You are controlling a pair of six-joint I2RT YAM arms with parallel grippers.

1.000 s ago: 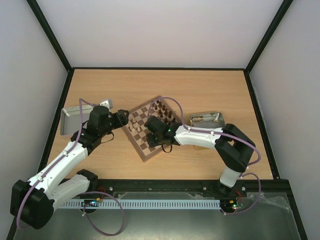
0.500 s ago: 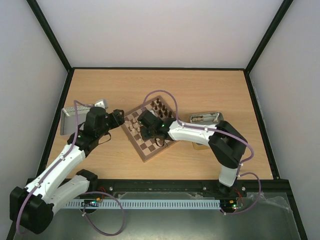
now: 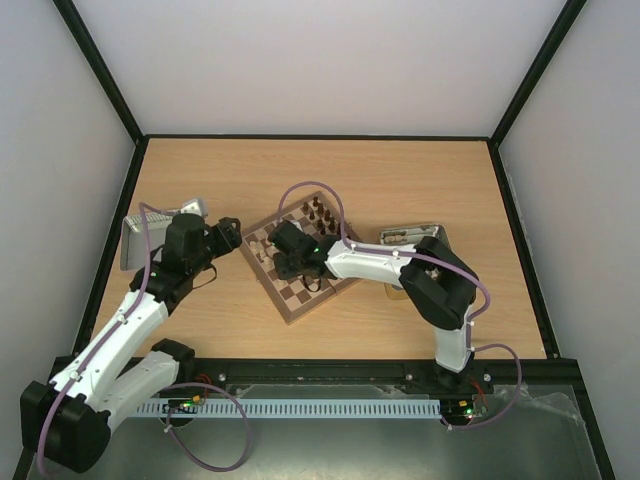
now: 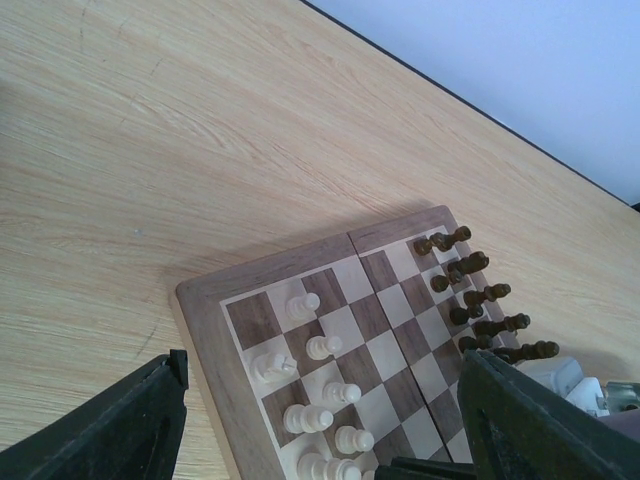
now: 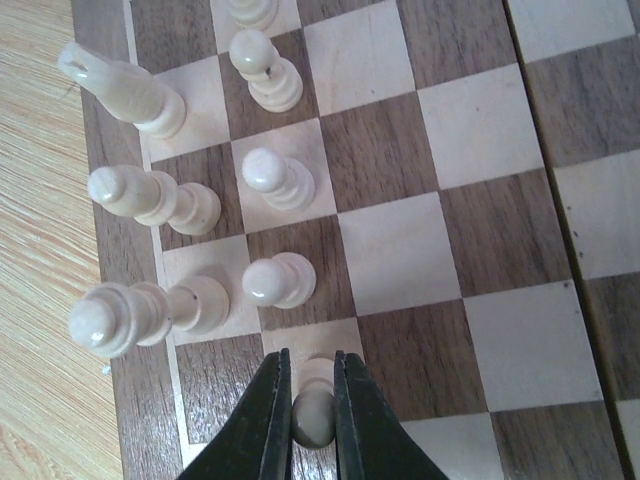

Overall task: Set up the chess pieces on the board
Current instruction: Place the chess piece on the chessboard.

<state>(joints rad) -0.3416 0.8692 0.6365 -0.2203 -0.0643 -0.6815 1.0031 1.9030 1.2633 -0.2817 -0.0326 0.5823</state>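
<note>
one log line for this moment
right gripper: shut on cream pawn in line with pawn row on board | left gripper: open, empty, beside board | dark chessmen: on board's far side

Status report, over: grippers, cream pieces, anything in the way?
Right gripper shut on a cream pawn, in line with the pawn row on the board. Left gripper open, empty, beside the board. Nearest standing pawn close ahead.

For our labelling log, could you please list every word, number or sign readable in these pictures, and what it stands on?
None: no text can be read in any view.
The rim of the board bears no letters or numbers; the chess pieces are plain; the tin shows no legible print at this size.
</note>
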